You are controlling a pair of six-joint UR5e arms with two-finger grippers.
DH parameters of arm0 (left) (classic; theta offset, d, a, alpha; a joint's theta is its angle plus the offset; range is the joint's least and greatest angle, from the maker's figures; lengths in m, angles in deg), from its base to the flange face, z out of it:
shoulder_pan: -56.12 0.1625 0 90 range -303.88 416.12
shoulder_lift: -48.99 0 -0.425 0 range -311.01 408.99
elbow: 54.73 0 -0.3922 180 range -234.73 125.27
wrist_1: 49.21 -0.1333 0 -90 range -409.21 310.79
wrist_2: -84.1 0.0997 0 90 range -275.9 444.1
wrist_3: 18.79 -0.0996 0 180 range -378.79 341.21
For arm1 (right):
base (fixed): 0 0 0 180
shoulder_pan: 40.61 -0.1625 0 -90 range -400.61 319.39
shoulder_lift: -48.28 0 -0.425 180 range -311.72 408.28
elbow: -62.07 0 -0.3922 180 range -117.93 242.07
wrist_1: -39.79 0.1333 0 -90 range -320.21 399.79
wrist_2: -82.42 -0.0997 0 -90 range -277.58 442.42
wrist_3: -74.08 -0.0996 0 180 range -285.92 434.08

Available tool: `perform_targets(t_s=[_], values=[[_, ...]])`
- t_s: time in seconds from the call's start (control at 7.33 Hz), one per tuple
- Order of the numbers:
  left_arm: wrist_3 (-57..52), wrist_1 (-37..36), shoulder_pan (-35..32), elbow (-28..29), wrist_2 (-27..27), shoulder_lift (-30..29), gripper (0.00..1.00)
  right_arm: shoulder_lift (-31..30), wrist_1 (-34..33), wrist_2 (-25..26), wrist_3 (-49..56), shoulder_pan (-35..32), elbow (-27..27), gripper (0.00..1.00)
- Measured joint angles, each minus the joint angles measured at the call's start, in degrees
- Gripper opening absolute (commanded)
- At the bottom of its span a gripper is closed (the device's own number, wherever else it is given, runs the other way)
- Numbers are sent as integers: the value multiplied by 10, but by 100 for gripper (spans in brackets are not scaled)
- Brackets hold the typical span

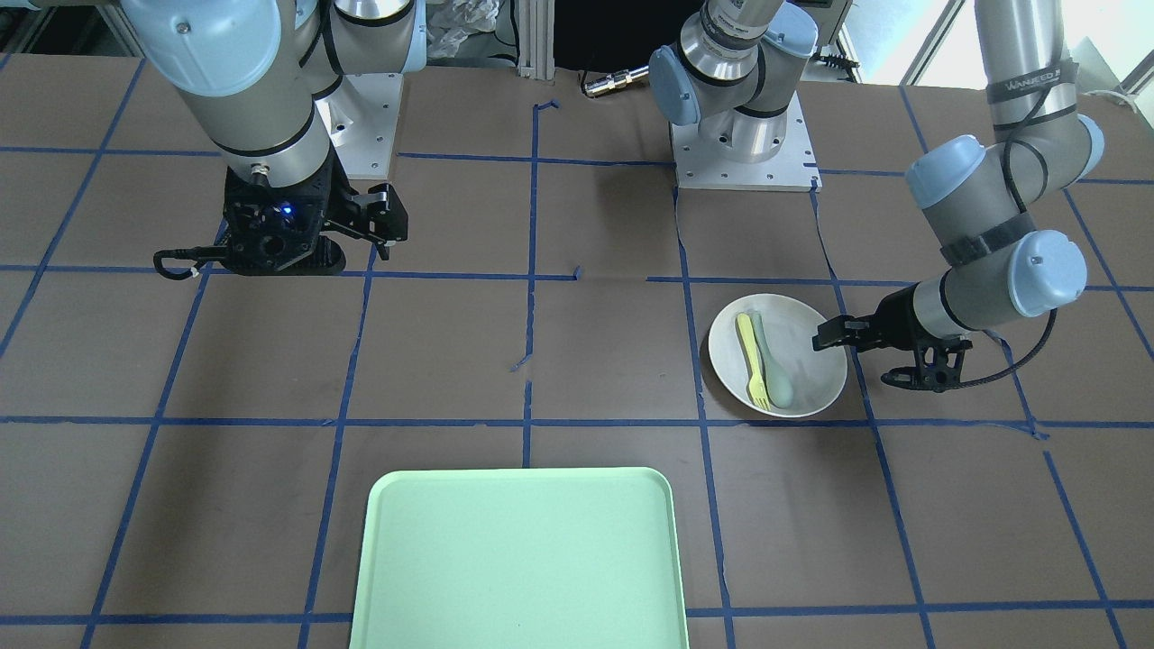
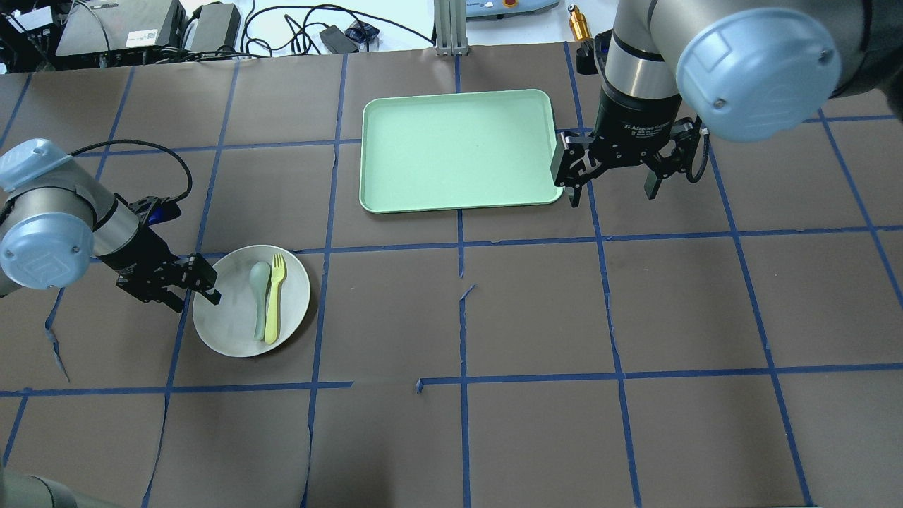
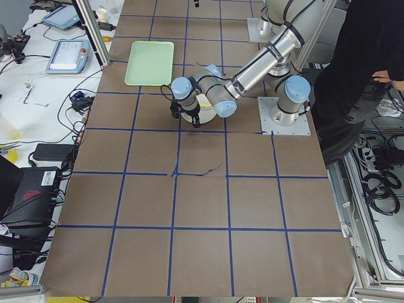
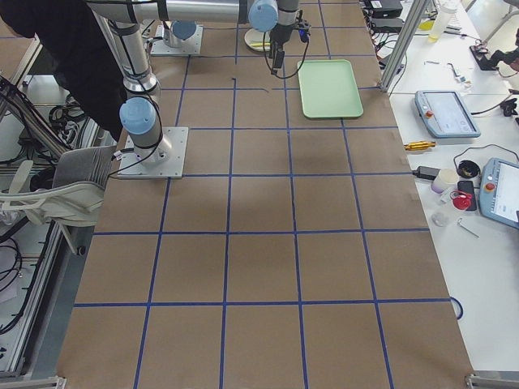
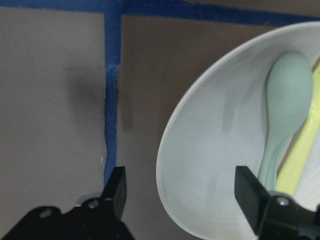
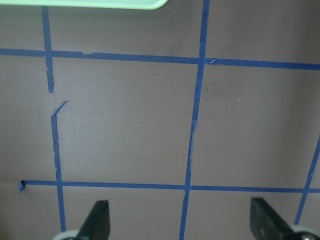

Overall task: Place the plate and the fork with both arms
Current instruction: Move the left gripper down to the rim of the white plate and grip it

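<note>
Left gripper (image 2: 194, 296) is down low at the plate (image 2: 229, 321), jaws spread wide and straddling the near rim, one finger over the inside and one outside above the table. Nothing is pinched yet. The plate sits on the robot's left side of the table, well apart from the tray (image 2: 455, 148).

The fork (image 2: 275, 300) lies in the plate, right alongside the spoon (image 2: 259, 296). Right gripper (image 2: 610, 189) hangs high over bare table, jaws apart and empty.

We'd judge that plate as stiff and fairly light, with a smooth, likely slick surface. The raised rim is the only real place to take it, and that's where the left jaws stand. A rim pinch on one side will want to tip it, so we'd keep it level, because fork and spoon ride loose and would slide.

The fork looks thin, light and rigid. We'd take it across the handle, from the side away from the spoon, since the spoon crowds the other flank.
</note>
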Motion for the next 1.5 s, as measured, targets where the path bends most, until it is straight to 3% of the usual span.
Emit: perform_targets(t_s=[0.27, 0.95, 1.5], values=[[-16, 0, 0, -3, 14, -13, 1, 2, -1, 0, 0, 0, -1, 100], [-23, 4, 3, 34, 31, -18, 0, 3, -2, 2, 1, 0, 0, 100], [-5, 71, 4, 97, -57, -20, 0, 3, -2, 3, 1, 0, 0, 100]])
